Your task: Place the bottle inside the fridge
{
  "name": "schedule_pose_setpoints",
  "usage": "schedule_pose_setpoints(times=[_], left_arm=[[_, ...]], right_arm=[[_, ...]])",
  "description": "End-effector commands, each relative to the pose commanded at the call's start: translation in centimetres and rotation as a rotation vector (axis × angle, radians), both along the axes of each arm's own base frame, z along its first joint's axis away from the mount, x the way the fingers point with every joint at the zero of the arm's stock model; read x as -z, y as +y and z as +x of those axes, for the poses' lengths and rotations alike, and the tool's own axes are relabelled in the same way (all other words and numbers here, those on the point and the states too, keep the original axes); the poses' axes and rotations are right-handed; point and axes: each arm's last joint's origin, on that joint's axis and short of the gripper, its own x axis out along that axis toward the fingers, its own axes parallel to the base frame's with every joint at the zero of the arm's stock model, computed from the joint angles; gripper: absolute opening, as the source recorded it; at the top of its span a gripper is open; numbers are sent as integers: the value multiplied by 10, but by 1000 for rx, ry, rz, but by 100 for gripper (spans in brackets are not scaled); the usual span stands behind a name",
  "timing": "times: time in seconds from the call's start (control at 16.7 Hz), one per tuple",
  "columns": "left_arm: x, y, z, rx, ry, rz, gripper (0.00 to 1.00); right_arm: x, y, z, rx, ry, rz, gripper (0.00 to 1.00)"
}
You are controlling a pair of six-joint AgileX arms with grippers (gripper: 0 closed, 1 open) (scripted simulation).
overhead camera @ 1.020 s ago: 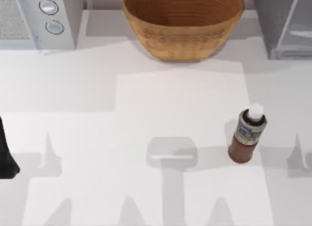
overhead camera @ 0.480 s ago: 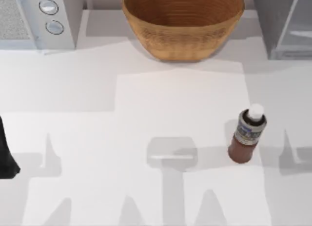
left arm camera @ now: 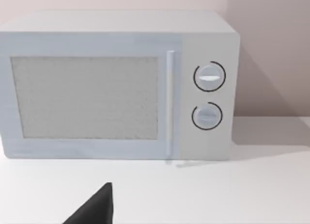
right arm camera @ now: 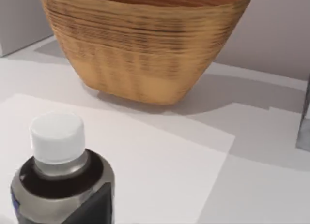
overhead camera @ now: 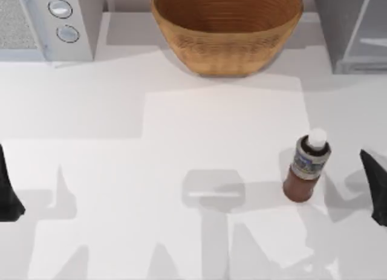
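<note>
Reaching stage: the bottle is not yet held, and it is judged that the approach is only beginning.
Right gripper: a dark tip of the right gripper [overhead camera: 375, 186] is seen at the near right edge of the table, just beside the bottle; how far its claw is spread cannot be told, and nothing is seen in it.
Left gripper: the left gripper [overhead camera: 7, 195] is parked at the near left edge, well apart from the bottle; its opening cannot be told either.
Bottle place: the small reddish-brown bottle with white screw cap and grey-blue label band [overhead camera: 306, 166] stands upright on the white table [overhead camera: 181, 123], near and to the right.
Bottle handling: it is judged light, rigid and smooth-sided, so slip and tipping are the likely risks.
Hold point: the body at or just below the label band is judged best; the narrow cap [right arm camera: 57, 137] should be avoided.
Far middle: a large round wicker basket [overhead camera: 227, 29] is set well beyond the bottle.
Far left: a light-grey appliance with two round knobs and a mesh panel [left arm camera: 118, 86].
Far right: the boxy grey fridge with pale glassy door panel [overhead camera: 354, 29] is seen at the corner.
</note>
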Motion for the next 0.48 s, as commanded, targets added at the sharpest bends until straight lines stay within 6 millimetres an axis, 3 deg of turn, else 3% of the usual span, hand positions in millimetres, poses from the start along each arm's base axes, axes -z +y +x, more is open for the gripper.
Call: schedule_pose_setpoints(times=[0.48], left_arm=[[0,0,0,0,0,0,100]], right_arm=[[37,15,19,-265,63,-10,100]])
